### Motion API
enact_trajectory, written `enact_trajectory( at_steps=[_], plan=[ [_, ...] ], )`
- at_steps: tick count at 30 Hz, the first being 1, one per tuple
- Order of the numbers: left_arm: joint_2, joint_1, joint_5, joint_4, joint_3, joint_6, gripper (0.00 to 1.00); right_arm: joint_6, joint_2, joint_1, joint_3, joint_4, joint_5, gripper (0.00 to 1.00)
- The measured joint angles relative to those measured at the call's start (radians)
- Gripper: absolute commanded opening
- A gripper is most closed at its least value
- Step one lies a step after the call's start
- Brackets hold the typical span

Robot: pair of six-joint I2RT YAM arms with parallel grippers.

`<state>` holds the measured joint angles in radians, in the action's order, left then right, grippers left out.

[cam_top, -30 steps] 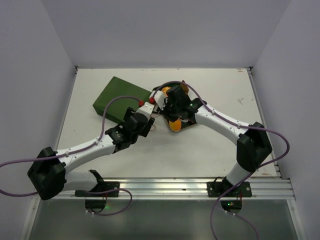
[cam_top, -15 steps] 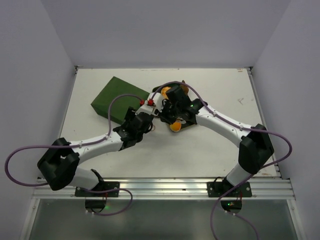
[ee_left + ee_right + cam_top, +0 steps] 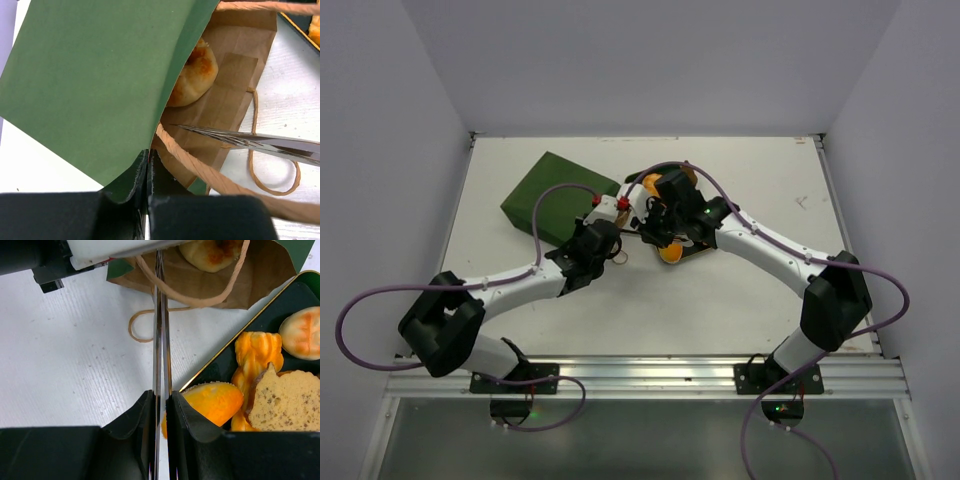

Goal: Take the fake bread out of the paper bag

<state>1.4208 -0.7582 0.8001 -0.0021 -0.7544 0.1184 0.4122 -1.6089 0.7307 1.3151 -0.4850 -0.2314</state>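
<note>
The left gripper (image 3: 148, 161) is pinched shut on the edge of the paper bag's (image 3: 95, 75) upper green wall. That wall stands lifted off the brown inner face, so the mouth gapes ahead of its fingers. One bun of the fake bread (image 3: 194, 74) lies deep inside, tucked under that green edge.

The right gripper (image 3: 161, 397) is closed almost fully on thin metal tongs (image 3: 160, 315). Their blades lie close together with nothing between them. They pass over a cord handle (image 3: 274, 172), and the tip reaches the mouth, short of the bun.

Just right of the right fingers runs the tray (image 3: 220, 354) rim, with pastries (image 3: 215, 402) inside. To their left is bare table (image 3: 65, 365).
</note>
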Motion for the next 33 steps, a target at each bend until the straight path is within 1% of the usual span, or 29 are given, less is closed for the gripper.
enact_trajectory(
  at_steps=[4, 8, 14, 18, 23, 27, 33],
  plan=[
    [-0.017, 0.0, -0.014, -0.003, -0.001, -0.008, 0.0, 0.002, 0.0, 0.0, 0.0, 0.0, 0.0, 0.11],
    [-0.088, 0.005, -0.053, -0.012, -0.001, -0.027, 0.0, 0.03, 0.0, -0.001, 0.0, 0.001, 0.006, 0.1],
    [-0.245, 0.024, -0.151, -0.015, 0.0, -0.079, 0.0, 0.136, 0.002, -0.001, -0.014, 0.035, 0.072, 0.11],
    [-0.32, 0.066, -0.223, -0.012, 0.032, -0.089, 0.0, 0.217, 0.011, 0.002, -0.014, 0.047, 0.111, 0.11],
    [-0.331, 0.095, -0.289, -0.019, 0.077, -0.09, 0.0, 0.288, 0.064, 0.021, -0.021, 0.059, 0.121, 0.12],
    [-0.319, 0.097, -0.336, -0.029, 0.086, -0.096, 0.0, 0.33, 0.122, 0.079, -0.072, 0.079, 0.144, 0.12],
    [-0.311, 0.098, -0.386, -0.03, 0.086, -0.104, 0.0, 0.386, 0.116, 0.156, -0.115, 0.098, 0.24, 0.16]
  ],
)
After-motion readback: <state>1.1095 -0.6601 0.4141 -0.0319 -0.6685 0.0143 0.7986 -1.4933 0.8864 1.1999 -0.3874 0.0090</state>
